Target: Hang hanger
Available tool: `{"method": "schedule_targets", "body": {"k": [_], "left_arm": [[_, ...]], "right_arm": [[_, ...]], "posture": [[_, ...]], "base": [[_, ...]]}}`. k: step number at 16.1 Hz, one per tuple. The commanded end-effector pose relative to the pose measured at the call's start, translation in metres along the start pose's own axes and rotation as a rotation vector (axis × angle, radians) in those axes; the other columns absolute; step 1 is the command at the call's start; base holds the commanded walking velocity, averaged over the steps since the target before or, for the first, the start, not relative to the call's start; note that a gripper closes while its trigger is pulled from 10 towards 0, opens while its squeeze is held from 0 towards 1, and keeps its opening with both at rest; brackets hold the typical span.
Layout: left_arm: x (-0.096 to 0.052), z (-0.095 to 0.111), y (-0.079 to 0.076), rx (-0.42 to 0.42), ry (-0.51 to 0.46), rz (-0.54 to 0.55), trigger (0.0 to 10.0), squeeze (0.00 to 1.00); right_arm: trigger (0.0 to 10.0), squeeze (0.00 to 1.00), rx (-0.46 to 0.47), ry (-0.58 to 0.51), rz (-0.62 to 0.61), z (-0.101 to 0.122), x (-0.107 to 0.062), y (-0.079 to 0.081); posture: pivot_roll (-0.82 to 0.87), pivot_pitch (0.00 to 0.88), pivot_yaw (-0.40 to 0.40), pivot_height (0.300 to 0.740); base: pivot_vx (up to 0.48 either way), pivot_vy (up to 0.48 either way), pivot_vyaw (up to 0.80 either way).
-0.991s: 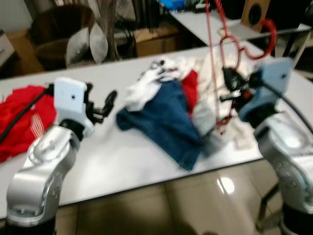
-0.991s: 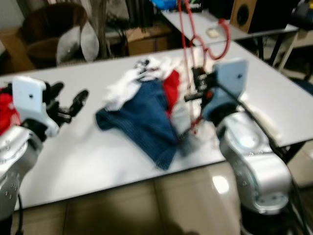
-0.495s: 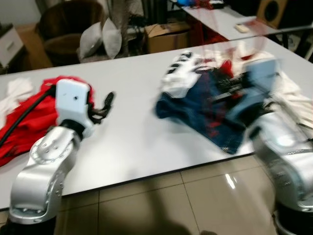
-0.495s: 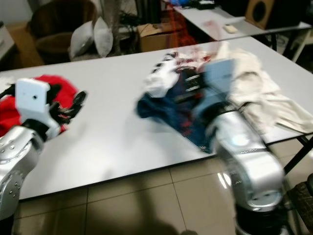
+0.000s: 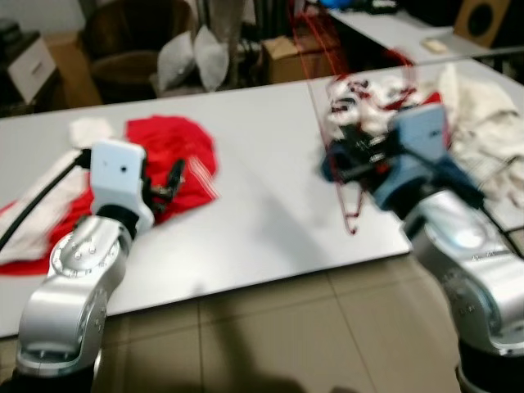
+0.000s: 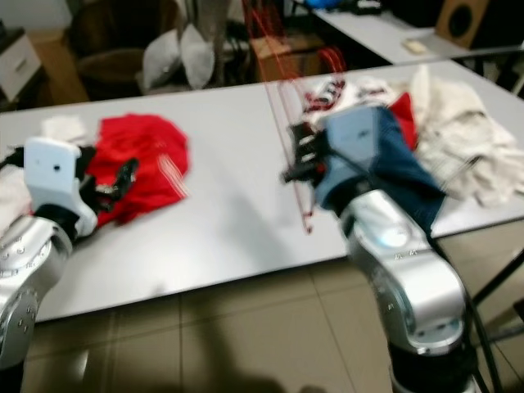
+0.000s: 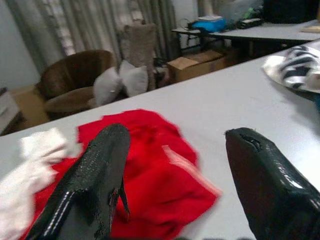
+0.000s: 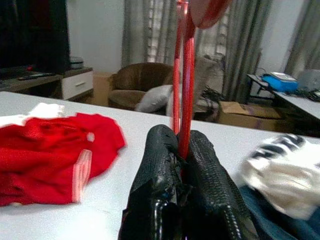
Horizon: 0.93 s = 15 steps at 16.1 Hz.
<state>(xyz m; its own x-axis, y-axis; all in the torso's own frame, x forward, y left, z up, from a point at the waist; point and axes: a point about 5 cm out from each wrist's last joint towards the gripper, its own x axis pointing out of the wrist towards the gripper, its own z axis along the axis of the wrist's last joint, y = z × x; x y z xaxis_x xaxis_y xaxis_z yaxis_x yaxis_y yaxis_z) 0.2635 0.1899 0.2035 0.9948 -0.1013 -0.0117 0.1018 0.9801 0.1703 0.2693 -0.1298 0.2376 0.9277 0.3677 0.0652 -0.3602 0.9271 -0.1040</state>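
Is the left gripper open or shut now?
Open. In the left wrist view the left gripper shows a wide gap between its fingers, empty, with the red garment behind.

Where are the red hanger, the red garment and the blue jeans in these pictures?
red hanger (image 8: 186,90): right wrist view, on its wire above the shut fingers.
red garment (image 5: 168,151): left eye view, middle of the cloth.
blue jeans (image 6: 413,176): right eye view, on the denim beside the right arm.

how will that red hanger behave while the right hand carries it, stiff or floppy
The red hanger probably stays stiff: its thin rods run straight up from the right hand, which is shut on it. It looks light, being only thin wire. Held at one narrow spot between the fingers, it may swing or twist as the arm moves.
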Motion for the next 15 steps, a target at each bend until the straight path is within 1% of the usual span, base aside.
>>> {"method": "schedule_targets", "body": {"k": [1, 3, 4, 5, 7, 8, 9, 10, 11, 12, 14, 15], "left_arm": [[0.000, 0.000, -0.001, 0.005, -0.005, 0.005, 10.0, 0.00], [-0.001, -0.003, -0.001, -0.008, -0.002, 0.011, 10.0, 0.00], [-0.002, -0.006, -0.002, -0.044, -0.004, 0.013, 10.0, 0.00], [-0.004, -0.011, -0.005, -0.142, -0.031, 0.009, 10.0, 0.00], [-0.008, -0.022, -0.010, -0.097, -0.002, -0.007, 10.0, 0.00], [-0.010, -0.027, -0.011, -0.068, 0.014, 0.005, 10.0, 0.00], [-0.011, -0.033, -0.013, -0.021, 0.030, 0.005, 10.0, 0.00], [-0.012, -0.037, -0.014, -0.007, 0.029, 0.000, 10.0, 0.00], [-0.013, -0.042, -0.017, -0.010, 0.025, -0.009, 10.0, 0.00], [-0.012, -0.044, -0.020, 0.005, 0.019, -0.026, 10.0, 0.00], [-0.007, -0.045, -0.026, -0.008, 0.011, -0.048, 10.0, 0.00], [-0.003, -0.048, -0.026, 0.018, 0.021, -0.031, 10.0, 0.00]], "right_arm": [[10.0, 0.00, 0.011, 0.025, -0.025, -0.004, -0.002, -0.006], [10.0, 0.00, 0.034, 0.023, -0.015, -0.009, -0.004, -0.004], [10.0, 0.00, 0.028, 0.028, -0.021, -0.014, -0.006, -0.004], [10.0, 0.00, 0.008, 0.075, -0.047, -0.030, -0.012, -0.004], [10.0, 0.00, -0.050, 0.144, -0.057, -0.050, -0.021, -0.007], [10.0, 0.00, -0.075, 0.171, -0.100, -0.060, -0.026, -0.013], [10.0, 0.00, -0.088, 0.191, -0.131, -0.071, -0.032, -0.019], [10.0, 0.00, -0.095, 0.204, -0.148, -0.077, -0.035, -0.022], [10.0, 0.00, -0.100, 0.207, -0.165, -0.082, -0.039, -0.024], [10.0, 0.00, -0.067, 0.196, -0.145, -0.082, -0.040, -0.022], [10.0, 0.00, 0.010, 0.158, -0.088, -0.077, -0.039, -0.017], [10.0, 0.00, 0.036, 0.135, -0.086, -0.075, -0.038, -0.017]], "posture": [[-0.15, 0.000, 0.076, 0.740], [-0.15, 0.000, 0.074, 0.740], [-0.15, 0.000, 0.074, 0.740], [-0.16, 0.000, 0.073, 0.740], [-0.15, 0.000, 0.069, 0.740], [-0.16, 0.000, 0.065, 0.740], [-0.16, 0.000, 0.065, 0.740], [-0.16, 0.000, 0.064, 0.740], [-0.16, 0.000, 0.066, 0.740], [-0.16, 0.000, 0.066, 0.740], [-0.17, 0.000, 0.071, 0.740], [-0.18, 0.000, 0.072, 0.740]], "base": [[0.000, 0.424, 0.00], [0.000, 0.418, 0.00], [0.000, 0.300, 0.00], [0.000, 0.000, 0.00], [0.000, 0.000, 0.00], [0.000, 0.000, 0.00], [0.000, 0.000, 0.00], [0.000, 0.000, 0.00], [0.000, 0.000, 0.00], [0.000, 0.000, 0.00], [0.000, 0.000, 0.00], [0.000, 0.000, 0.00]]}}
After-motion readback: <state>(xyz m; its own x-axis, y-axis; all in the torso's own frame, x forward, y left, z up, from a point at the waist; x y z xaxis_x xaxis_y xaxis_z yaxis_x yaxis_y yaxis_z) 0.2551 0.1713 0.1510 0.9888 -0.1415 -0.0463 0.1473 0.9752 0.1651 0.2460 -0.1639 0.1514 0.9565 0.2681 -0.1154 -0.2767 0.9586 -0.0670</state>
